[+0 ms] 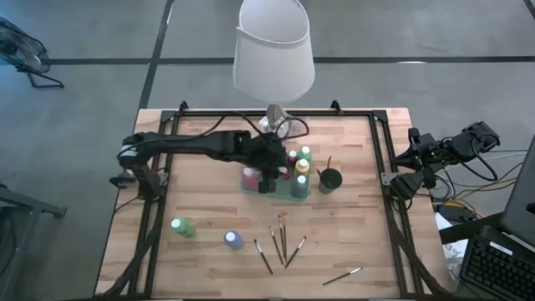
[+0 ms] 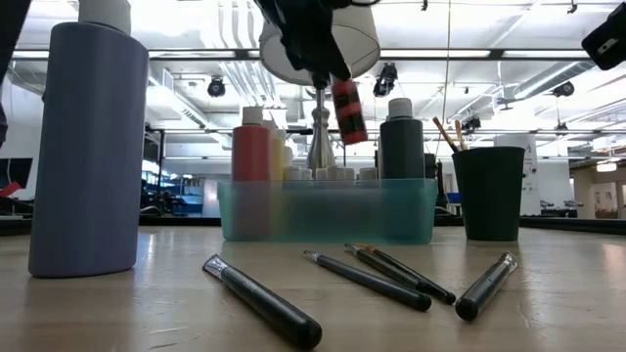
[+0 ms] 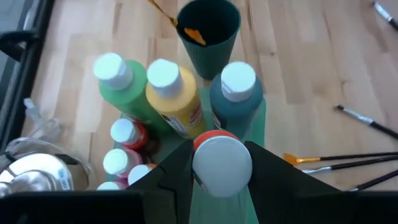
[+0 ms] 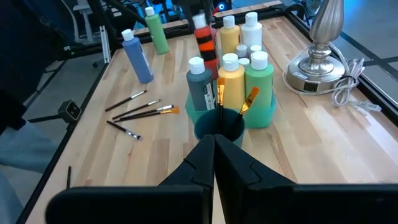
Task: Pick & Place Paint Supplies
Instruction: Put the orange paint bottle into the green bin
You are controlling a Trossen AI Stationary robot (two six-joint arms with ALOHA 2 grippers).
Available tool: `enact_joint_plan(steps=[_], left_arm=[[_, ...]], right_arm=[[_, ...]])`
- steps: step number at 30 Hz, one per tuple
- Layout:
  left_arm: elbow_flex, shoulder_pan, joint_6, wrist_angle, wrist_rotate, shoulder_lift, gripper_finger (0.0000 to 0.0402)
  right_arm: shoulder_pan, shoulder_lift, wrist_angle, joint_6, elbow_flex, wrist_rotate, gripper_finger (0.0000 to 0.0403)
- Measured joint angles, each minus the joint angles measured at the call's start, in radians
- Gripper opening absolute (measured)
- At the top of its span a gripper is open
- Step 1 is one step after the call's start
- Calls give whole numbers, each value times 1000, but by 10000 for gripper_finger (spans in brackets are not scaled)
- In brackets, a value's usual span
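The left arm reaches from the table's left edge across toward its middle, wrist turned down over the teal bin (image 1: 276, 191) that stands near the lamp (image 1: 273, 58) by the far edge. The left gripper (image 3: 222, 163) pinches a red paint bottle (image 2: 347, 110) by its neck, white cap up, holding it tilted and clear above the bottles already in the bin. The right arm waits folded beyond the table's right edge, its right gripper (image 4: 214, 155) pressed together and holding nothing. A green bottle (image 1: 182, 227), a blue bottle (image 1: 233, 240) and loose paintbrushes (image 1: 281, 242) lie nearer the front edge.
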Motion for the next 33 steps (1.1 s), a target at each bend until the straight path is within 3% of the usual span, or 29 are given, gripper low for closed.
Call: enact_joint_plan(steps=[33], left_arm=[[-8,80,79,162,-38,216,126]], right_arm=[[0,0,0,0,0,0,8]])
